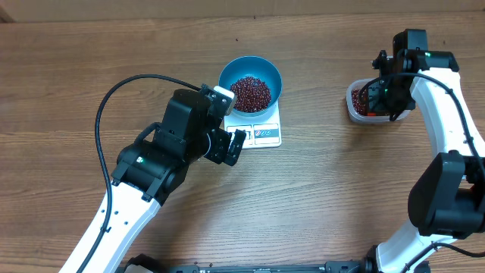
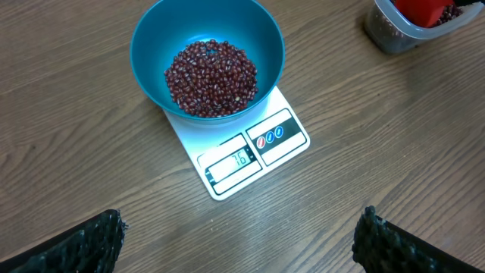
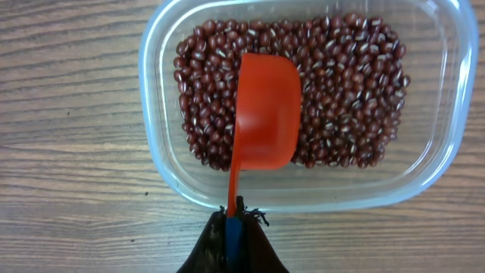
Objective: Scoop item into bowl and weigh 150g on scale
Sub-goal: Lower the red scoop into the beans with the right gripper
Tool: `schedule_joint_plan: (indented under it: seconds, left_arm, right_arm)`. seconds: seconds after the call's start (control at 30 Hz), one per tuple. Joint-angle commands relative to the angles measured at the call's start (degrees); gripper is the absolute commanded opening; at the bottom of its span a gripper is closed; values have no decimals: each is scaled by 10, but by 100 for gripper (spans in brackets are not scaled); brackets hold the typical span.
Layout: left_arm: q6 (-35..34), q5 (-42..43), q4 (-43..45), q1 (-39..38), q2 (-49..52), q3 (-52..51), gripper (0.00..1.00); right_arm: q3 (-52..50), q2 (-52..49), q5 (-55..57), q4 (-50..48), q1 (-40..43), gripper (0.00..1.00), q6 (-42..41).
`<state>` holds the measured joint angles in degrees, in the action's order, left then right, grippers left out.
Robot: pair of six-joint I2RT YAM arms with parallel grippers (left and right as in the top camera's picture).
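Observation:
The blue bowl (image 1: pixel 250 76) stands on the white scale (image 1: pixel 267 135) and holds a heap of dark red beans (image 1: pixel 250 92). In the left wrist view the bowl (image 2: pixel 151 53), its beans (image 2: pixel 211 78) and the scale (image 2: pixel 284 136) lie ahead of my left gripper (image 2: pixel 241 221). That gripper is open and empty, hovering over bare wood near the scale's front. My right gripper (image 3: pixel 236 211) is shut on the handle of an orange-red scoop (image 3: pixel 265 114). The scoop's cup rests over more beans (image 3: pixel 348 76) in a clear tub (image 3: pixel 155 152).
The clear tub (image 1: pixel 356 112) sits at the right of the table, well apart from the scale. The left arm (image 1: pixel 151 163) and its black cable cross the left half. The scale's display (image 2: pixel 231 161) shows two digits.

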<state>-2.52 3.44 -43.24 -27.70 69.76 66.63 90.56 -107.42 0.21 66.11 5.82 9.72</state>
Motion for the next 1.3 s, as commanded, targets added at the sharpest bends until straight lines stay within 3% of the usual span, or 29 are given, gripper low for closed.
schedule_joint_plan:
  seconds: [0.0, 0.4, 0.77, 1.27]
  left_arm:
    - [13, 5, 2, 3, 3, -6, 100]
    - [13, 5, 2, 3, 3, -6, 100]
    - [13, 5, 2, 3, 3, -6, 100]
    - [13, 5, 2, 3, 3, -6, 100]
  right_arm:
    - [-6, 8, -2, -7, 0, 4, 13]
    - [-6, 8, 100, -26, 0, 4, 13]
    - [-6, -14, 102, -26, 0, 4, 13]
    - [-6, -40, -25, -20, 0, 4, 46]
